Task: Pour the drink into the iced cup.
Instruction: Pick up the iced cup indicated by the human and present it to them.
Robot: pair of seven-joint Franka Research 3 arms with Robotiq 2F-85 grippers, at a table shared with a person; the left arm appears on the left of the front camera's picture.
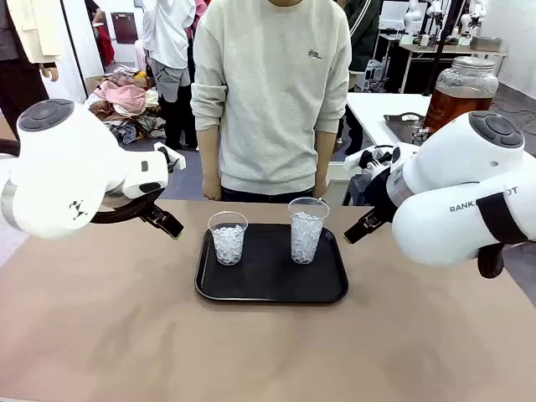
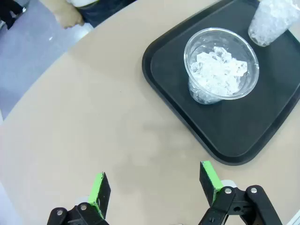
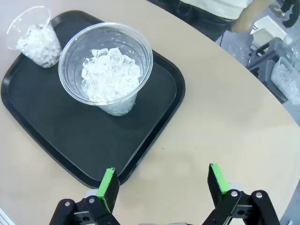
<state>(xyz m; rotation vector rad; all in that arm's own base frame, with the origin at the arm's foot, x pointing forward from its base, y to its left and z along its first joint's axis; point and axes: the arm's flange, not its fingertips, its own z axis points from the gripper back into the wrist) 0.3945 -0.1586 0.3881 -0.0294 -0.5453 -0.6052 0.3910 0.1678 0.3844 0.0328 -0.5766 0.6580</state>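
Left arm (image 1: 59, 167), right arm (image 1: 469, 188) flank tray (image 1: 268, 283), wrists angled down at worktop (image 1: 100, 335); both jaws wide open, empty. Short iced cup (image 1: 228, 238), tall iced cup (image 1: 306, 230) on tray. Drink (image 1: 456, 107) in jar (image 1: 466, 65), far table behind right arm.

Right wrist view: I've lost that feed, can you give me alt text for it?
The open right gripper hangs empty over the tan table, at the near edge of a black tray. On the tray stand two clear cups of ice, the near cup and the far cup. Neither holds any drink.
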